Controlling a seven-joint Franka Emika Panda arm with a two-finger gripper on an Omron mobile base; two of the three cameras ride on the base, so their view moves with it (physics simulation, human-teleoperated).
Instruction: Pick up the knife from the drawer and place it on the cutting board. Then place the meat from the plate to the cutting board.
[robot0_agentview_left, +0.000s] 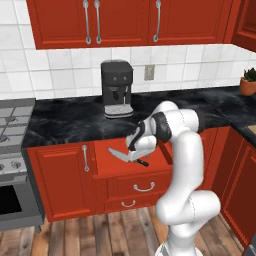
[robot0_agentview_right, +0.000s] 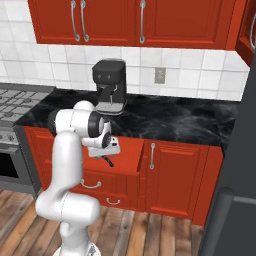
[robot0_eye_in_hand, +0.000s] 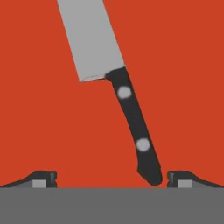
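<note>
No brand, label or legible writing appears on any surface. The knife (robot0_eye_in_hand: 114, 83) lies flat on the red floor of the open drawer (robot0_agentview_left: 112, 165), its broad silver-grey blade running toward the top of the hand view and its black handle, marked by two pale rivets, curving down to end just inside the right-hand finger tip. The fingers (robot0_eye_in_hand: 187, 178) stand wide apart at the bottom corners of the hand view, one at either side, with the handle's butt between them but close to the right one; they grasp nothing, and the knife is not lifted. In the left base view the gripper (robot0_agentview_left: 134, 148) hangs over the drawer, pointing down, with the knife (robot0_agentview_left: 126, 157) directly beneath it, blade tip toward the left and handle toward the right. In the right base view the gripper (robot0_agentview_right: 104, 150) sits over the same drawer (robot0_agentview_right: 131, 157), and the dark handle of the knife (robot0_agentview_right: 107, 160) projects below it. The drawer is pulled out from the red cabinet front beneath the black marbled tabletop (robot0_agentview_left: 75, 122), on which a black coffee machine (robot0_agentview_left: 117, 89) stands against the white tiled wall. A second, closed drawer with a curved silver handle (robot0_agentview_left: 144, 188) lies below the open one.
</note>
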